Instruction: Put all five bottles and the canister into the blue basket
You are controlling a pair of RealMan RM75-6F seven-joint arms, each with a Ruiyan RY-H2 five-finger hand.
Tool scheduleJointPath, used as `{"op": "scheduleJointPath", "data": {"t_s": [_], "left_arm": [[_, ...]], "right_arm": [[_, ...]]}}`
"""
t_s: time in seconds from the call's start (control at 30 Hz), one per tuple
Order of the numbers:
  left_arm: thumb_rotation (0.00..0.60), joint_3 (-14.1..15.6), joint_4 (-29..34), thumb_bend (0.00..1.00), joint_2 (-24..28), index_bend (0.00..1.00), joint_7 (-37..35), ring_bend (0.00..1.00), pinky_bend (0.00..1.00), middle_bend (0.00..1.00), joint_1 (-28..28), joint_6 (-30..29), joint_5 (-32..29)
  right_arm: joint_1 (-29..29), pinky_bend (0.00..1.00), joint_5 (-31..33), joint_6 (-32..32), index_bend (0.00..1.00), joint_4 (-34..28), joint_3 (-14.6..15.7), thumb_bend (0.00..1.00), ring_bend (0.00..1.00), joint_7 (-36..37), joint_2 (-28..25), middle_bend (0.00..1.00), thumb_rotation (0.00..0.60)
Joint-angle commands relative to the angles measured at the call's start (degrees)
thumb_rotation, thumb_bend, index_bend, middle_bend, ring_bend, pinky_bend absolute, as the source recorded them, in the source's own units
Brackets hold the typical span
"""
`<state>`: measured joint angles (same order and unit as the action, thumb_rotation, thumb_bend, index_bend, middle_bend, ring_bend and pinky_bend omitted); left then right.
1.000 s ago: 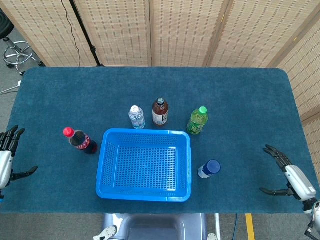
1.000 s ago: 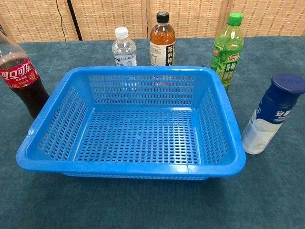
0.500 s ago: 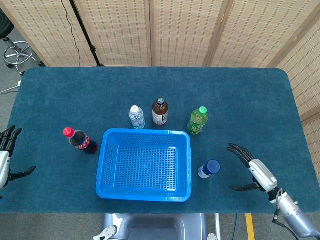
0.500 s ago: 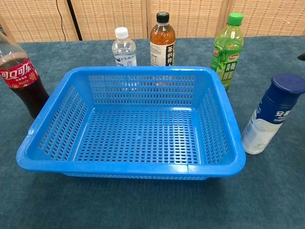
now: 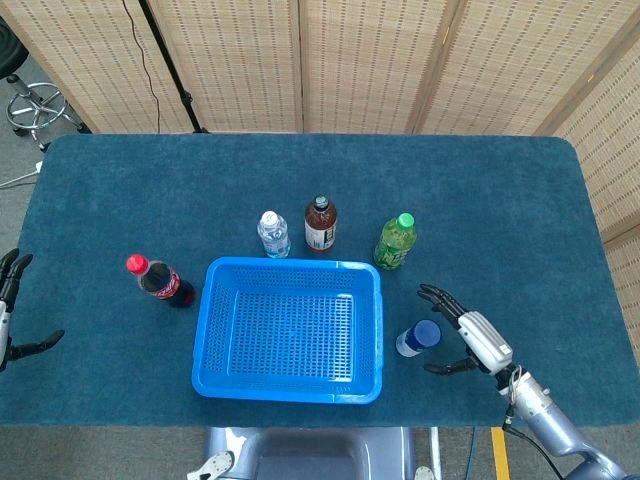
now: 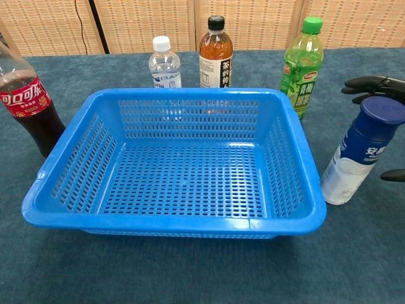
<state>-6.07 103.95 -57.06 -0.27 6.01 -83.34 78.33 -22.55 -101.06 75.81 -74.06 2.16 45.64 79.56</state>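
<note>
Head view: right robot hand [image 5: 462, 335] spread beside canister [image 5: 417, 338], seemingly not touching.

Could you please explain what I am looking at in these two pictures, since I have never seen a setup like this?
This is a two-armed robot with human-like hands, steered remotely by a person. One picture looks down from its head, the other looks forward from its chest.

On the blue-carpeted table sits an empty blue basket. Around it stand a cola bottle, a water bottle, a brown tea bottle, a green tea bottle and a white bottle with a dark blue cap.

The right hand, fingers spread, is beside the blue-capped bottle without holding it. The left hand sits at the table's edge, also holding nothing.
</note>
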Motion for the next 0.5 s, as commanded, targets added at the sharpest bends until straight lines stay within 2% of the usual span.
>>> {"op": "scheduleJointPath", "data": {"t_s": [0.03,0.1,0.17,0.2,0.23,0.3,0.37,0.5], "left_arm": [[0.6,-0.03,-0.09,0.04,0.09,0.0,-0.31,0.0,0.0,0.0,-0.07,-0.03,-0.08],[0.6,-0.08,-0.19,0.04,0.21,0.0,-0.71,0.0,0.0,0.0,-0.13,-0.01,-0.24],[0.6,-0.11,-0.25,0.04,0.31,0.0,-1.09,0.0,0.0,0.0,-0.19,-0.02,-0.32],[0.6,-0.11,-0.28,0.04,0.36,0.0,-1.23,0.0,0.0,0.0,-0.21,-0.01,-0.32],[0.6,-0.11,-0.29,0.04,0.4,0.0,-1.34,0.0,0.0,0.0,-0.22,0.0,-0.31],[0.6,-0.1,-0.31,0.04,0.43,0.0,-1.43,0.0,0.0,0.0,-0.24,-0.02,-0.28],[0.6,0.0,-0.31,0.04,0.46,0.0,-1.51,0.0,0.0,0.0,-0.24,0.08,-0.17],[0.6,0.09,-0.32,0.04,0.52,0.0,-1.64,0.0,0.0,0.0,-0.31,0.02,-0.02]], "right_arm": [[0.19,0.49,1.26,0.89,0.17,0.78,-0.72,0.0,0.37,0.34,1.6,0.32,0.6],[0.46,0.62,1.71,2.1,0.31,1.57,-1.03,0.0,0.52,1.24,2.66,0.46,0.6],[0.6,0.68,1.94,2.89,0.42,2.29,-1.07,0.0,0.61,2.19,3.34,0.56,0.6],[0.61,0.71,1.98,3.18,0.48,2.54,-1.04,0.03,0.65,2.69,3.53,0.61,0.6],[0.62,0.72,1.97,3.44,0.51,2.79,-0.99,0.06,0.67,3.12,3.67,0.62,0.6],[0.66,0.74,2.0,3.99,0.59,3.09,-0.99,0.21,0.71,3.71,3.84,0.68,0.6],[0.8,0.75,1.92,4.92,0.61,3.32,-1.05,0.28,0.72,3.96,3.84,0.69,0.6],[0.93,0.75,1.73,7.22,0.62,2.48,-1.56,0.31,0.72,4.29,3.04,0.7,0.6]]}}
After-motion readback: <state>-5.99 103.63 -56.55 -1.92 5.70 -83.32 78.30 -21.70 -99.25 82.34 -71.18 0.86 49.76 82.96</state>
